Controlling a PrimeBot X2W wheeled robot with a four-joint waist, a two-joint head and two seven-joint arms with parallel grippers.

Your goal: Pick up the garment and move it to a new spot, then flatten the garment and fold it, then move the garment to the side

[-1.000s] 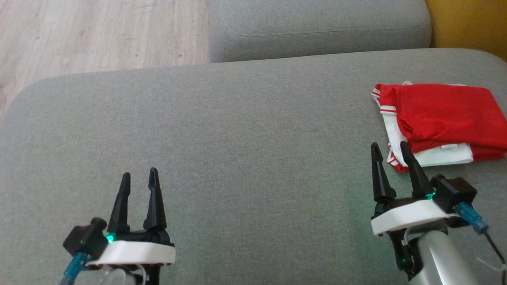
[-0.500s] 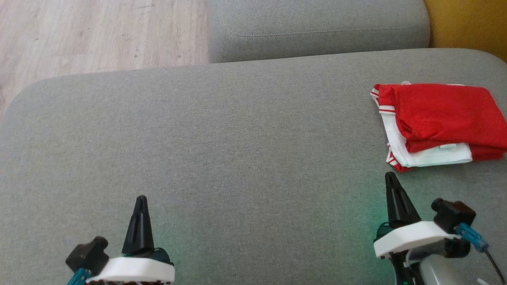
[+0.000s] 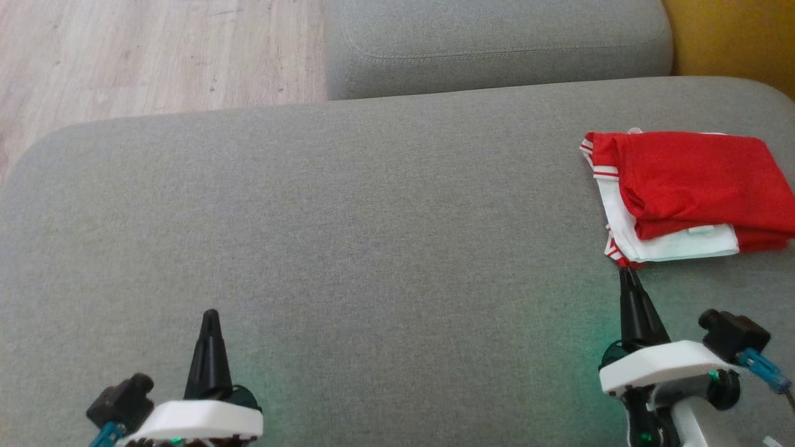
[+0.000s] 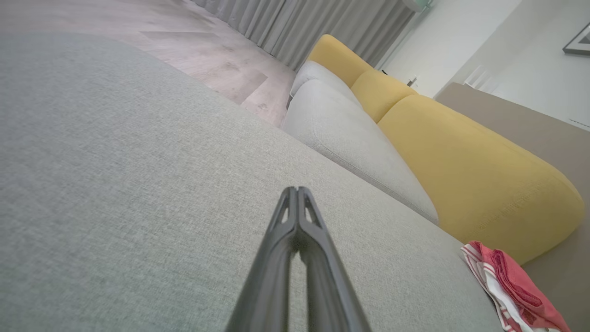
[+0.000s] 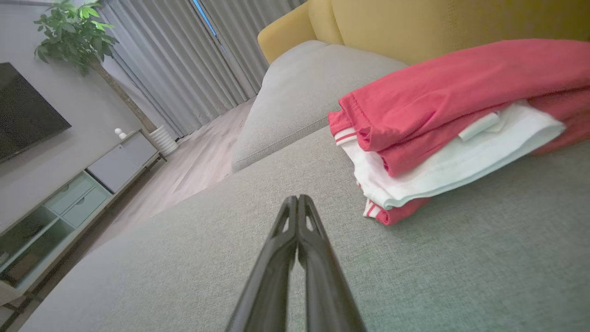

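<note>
I see the folded red-and-white garment (image 3: pixel 689 180) lying at the right edge of the grey sofa seat (image 3: pixel 372 217). My right tool (image 3: pixel 627 274), fingers pressed together and empty, points at the garment's near corner from just beside it. My left tool (image 3: pixel 210 318), likewise together, is over the seat's left half.

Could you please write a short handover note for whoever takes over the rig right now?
Left gripper: shut, empty, over the grey sofa cushion.
Right gripper: shut, empty, its tip close by the near corner of the garment.
The garment lies folded, red over white, at the cushion's right side.
Done, it seems: folding and moving aside.
To do: likely just a check of the fold.
</note>
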